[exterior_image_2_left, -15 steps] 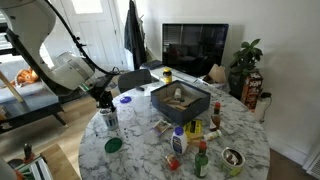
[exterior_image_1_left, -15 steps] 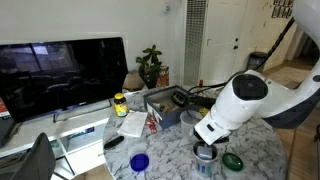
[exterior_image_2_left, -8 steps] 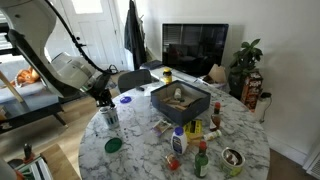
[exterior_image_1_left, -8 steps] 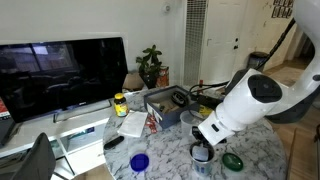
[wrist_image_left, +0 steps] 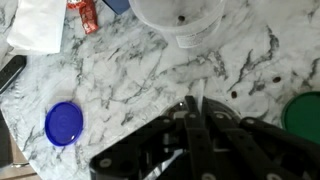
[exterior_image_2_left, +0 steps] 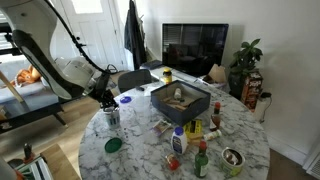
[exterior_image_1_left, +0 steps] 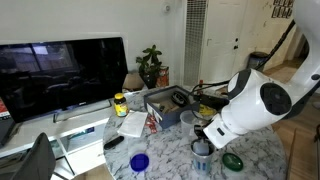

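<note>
Jar (wrist_image_left: 178, 15) top-down in wrist view; gripper (exterior_image_1_left: 204, 143) partly covers it in exterior view.

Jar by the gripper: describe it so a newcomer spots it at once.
On the round marble table, find the gripper near the edge. Right by it stands the jar, between a blue lid and a green lid. It is a silver, upright container, while both lids lie flat.

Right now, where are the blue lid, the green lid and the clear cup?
blue lid (wrist_image_left: 64, 123), wrist view, its middle.
green lid (wrist_image_left: 305, 115), wrist view, the part in frame.
clear cup (wrist_image_left: 180, 15), wrist view, its inside.
</note>
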Robot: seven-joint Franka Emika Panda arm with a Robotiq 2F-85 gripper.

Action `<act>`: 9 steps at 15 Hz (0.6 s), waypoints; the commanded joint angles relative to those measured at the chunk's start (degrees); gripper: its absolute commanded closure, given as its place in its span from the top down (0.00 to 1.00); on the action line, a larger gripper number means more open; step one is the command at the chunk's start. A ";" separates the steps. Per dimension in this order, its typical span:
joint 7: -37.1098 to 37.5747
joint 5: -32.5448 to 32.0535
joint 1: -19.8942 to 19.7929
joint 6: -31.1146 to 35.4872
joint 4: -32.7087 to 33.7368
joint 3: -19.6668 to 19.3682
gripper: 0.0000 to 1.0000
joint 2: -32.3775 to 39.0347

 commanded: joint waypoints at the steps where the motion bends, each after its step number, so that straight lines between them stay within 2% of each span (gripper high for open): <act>1: 5.01 -4.31 0.56 -4.77 -1.26 1.05 0.02 0.86; 5: 7.20 -3.37 0.68 -8.60 -2.08 2.01 0.02 2.38; 9: 3.36 1.92 -0.47 -5.13 -1.99 2.17 0.02 1.56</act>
